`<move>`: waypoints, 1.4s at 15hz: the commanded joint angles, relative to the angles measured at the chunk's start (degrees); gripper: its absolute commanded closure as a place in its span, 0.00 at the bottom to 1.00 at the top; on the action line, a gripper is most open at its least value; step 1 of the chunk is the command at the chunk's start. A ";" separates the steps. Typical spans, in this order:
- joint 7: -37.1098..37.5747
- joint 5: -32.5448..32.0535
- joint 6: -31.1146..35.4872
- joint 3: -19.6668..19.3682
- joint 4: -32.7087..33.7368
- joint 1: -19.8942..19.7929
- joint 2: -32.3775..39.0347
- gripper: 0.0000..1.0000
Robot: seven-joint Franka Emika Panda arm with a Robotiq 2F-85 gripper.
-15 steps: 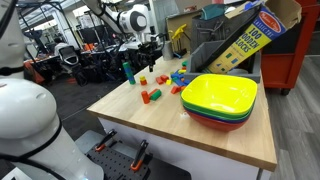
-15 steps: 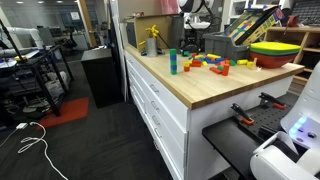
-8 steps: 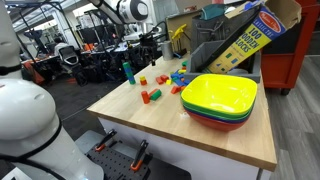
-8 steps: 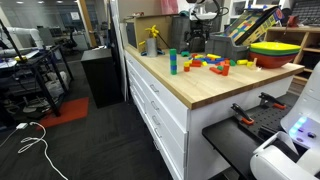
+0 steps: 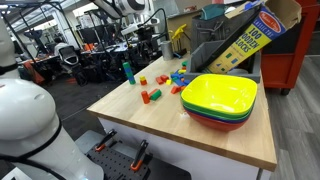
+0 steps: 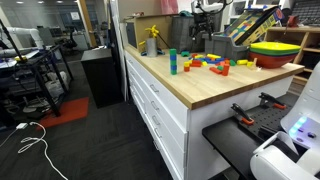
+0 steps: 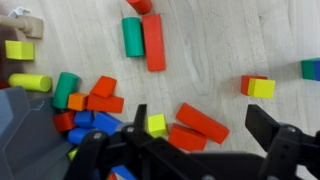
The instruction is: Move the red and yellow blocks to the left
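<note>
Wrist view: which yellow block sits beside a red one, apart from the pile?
The yellow cube far right, touching the red cube; the other yellow pieces lie further left.

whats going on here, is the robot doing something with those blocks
A robot arm is working over a wooden table scattered with coloured toy blocks. Its gripper is open and empty, hanging above the main cluster. The small red block and yellow block sit touching each other, off to one side of that cluster, not yet picked up. A stack of plastic bowls stands on the same table.
</note>
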 commanded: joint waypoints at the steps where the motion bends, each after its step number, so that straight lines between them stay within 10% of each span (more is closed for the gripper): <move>1: -3.32 -2.63 -1.32 0.34 -1.04 -0.26 -3.80 0.00; 21: -3.91 -1.66 -0.84 2.49 -5.28 -1.10 -21.71 0.00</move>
